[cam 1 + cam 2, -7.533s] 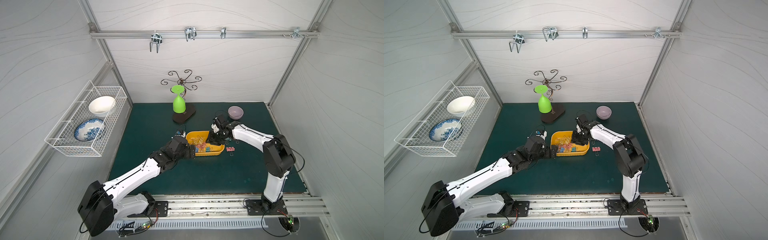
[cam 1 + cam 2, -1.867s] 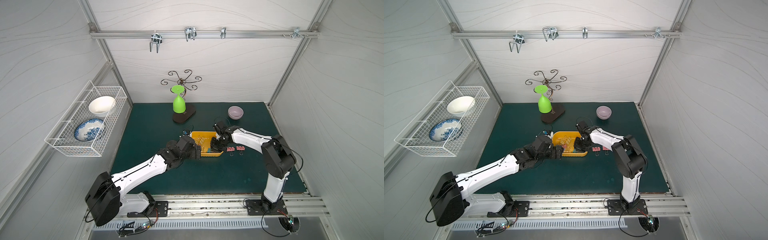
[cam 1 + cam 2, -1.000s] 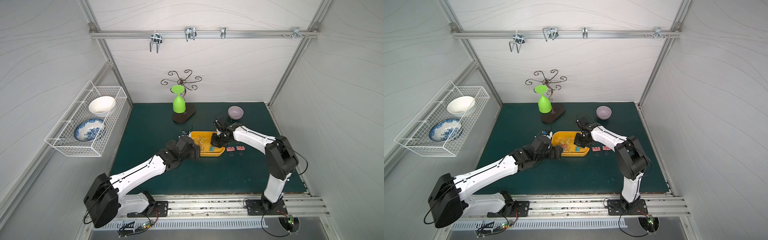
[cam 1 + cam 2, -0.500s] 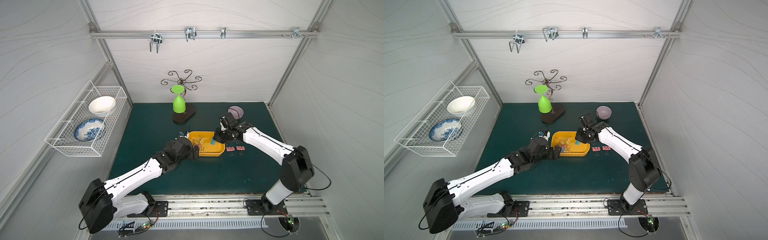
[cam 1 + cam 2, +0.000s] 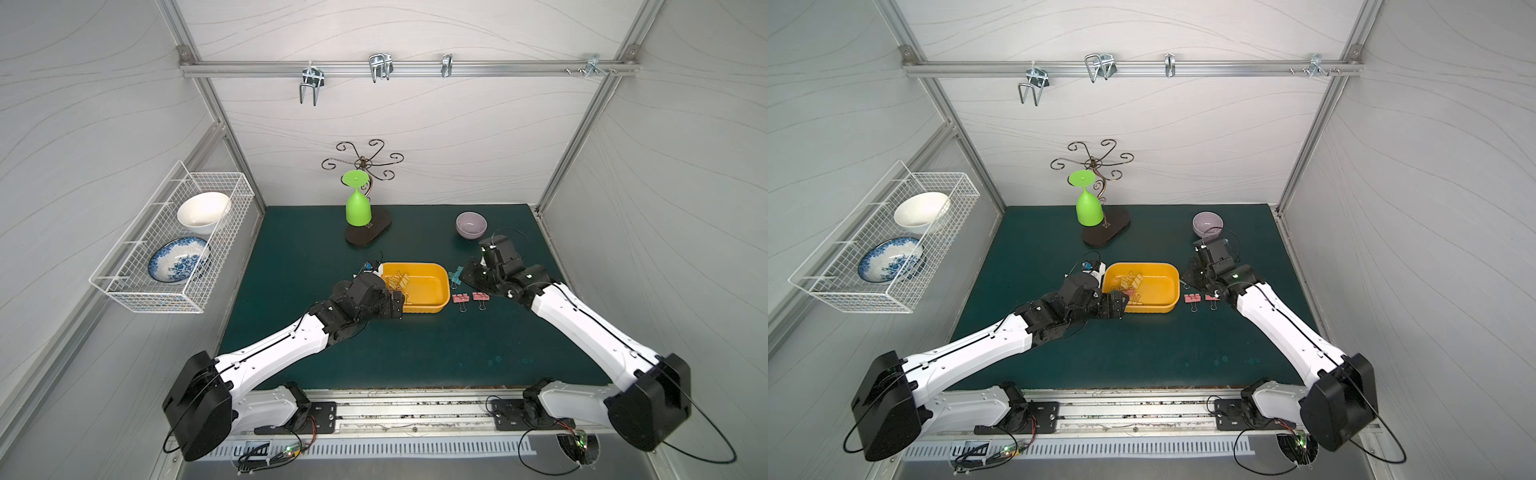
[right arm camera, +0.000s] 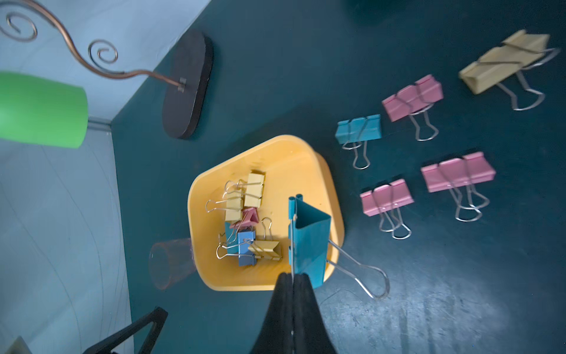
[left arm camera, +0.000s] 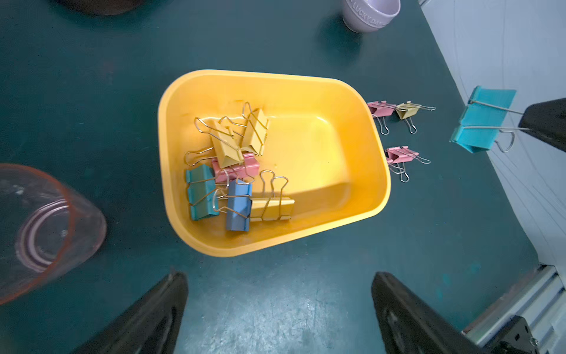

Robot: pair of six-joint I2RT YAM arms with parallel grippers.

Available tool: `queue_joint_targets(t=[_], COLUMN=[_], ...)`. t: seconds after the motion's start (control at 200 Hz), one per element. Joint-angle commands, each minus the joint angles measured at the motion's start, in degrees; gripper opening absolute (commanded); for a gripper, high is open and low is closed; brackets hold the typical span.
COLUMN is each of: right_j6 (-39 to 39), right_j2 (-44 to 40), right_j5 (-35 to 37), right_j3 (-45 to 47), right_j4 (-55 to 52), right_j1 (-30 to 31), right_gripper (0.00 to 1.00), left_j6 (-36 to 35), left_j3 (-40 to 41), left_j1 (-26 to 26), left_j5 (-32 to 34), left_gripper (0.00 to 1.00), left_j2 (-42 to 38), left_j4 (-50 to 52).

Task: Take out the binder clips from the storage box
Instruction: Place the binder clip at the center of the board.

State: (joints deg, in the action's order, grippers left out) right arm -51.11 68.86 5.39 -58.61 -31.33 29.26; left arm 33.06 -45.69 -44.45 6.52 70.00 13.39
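The yellow storage box (image 5: 445, 277) (image 5: 1173, 272) sits mid-mat. Several binder clips (image 7: 232, 171) (image 6: 245, 220), yellow, pink, teal and blue, lie bunched at its left end. My right gripper (image 6: 292, 277) is shut on one wire handle of a teal binder clip (image 6: 309, 242) (image 5: 456, 276) (image 7: 482, 119), which hangs just past the box's right end. Several more clips (image 6: 386, 197) (image 5: 459, 298) lie on the mat to the right of the box. My left gripper (image 7: 278, 275) (image 5: 397, 303) stands open and empty at the box's front left corner.
A clear pink cup (image 7: 39, 220) (image 6: 171, 263) stands upright by the box's left end. A lilac bowl (image 5: 471, 224) stands at the back right. A green glass (image 5: 358, 208) hangs on the wire stand (image 5: 369, 230). A wire basket (image 5: 174, 237) hangs on the left wall.
My right gripper has risen from the box's right end and moved right, out over the mat, with the teal clip in it. The left gripper has moved slightly right and stays open.
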Motion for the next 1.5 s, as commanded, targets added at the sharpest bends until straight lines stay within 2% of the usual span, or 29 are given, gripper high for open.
queue_joint_targets(t=[0.0,0.345,0.605,0.745,0.965,1.196,1.251,1.391,1.496], right_j6=[-2.08,-5.60,-9.99,-11.58,-12.90,-16.59,-16.99,-15.32,-12.37], right_j2=[-3.97,-8.57,-8.35,-7.42,0.71,8.05,8.70,8.39,4.66], right_j5=[2.18,-4.41,-5.51,-6.50,-9.58,-8.39,-7.76,-8.65,-11.37], right_j3=[3.34,12.19,19.63,23.29,22.89,22.86,23.04,26.62,29.05], right_j4=[0.57,-0.36,3.24,9.02,17.42,23.20,21.90,23.13,23.43], right_j1=[-3.51,-17.39,-24.92,-28.18,-30.07,-30.09,-30.03,-30.02,-30.00], right_gripper=[0.00,0.00,0.00,0.00,0.00,0.00,0.06,0.11,0.23], left_j6=[-0.65,-1.97,-4.19,-5.45,-7.34,-7.74,-7.83,-8.62,-8.46], left_j3=[-4.40,-11.25,-18.09,-19.69,-19.70,-18.86,-18.10,-16.65,-16.10], left_j1=[-1.46,-9.55,-13.93,-14.75,-14.70,-14.62,-14.62,-13.95,-11.51], left_j5=[-1.96,0.13,-0.54,-0.46,2.03,3.77,4.58,5.38,2.94], left_gripper=[0.98,0.98,0.98,0.98,0.98,0.98,0.98,0.95,0.86], left_j2=[2.75,11.94,19.60,21.41,20.74,19.06,18.30,16.56,15.95], left_j4=[-3.34,-3.72,-1.71,-0.35,0.57,2.57,2.78,3.56,4.46])
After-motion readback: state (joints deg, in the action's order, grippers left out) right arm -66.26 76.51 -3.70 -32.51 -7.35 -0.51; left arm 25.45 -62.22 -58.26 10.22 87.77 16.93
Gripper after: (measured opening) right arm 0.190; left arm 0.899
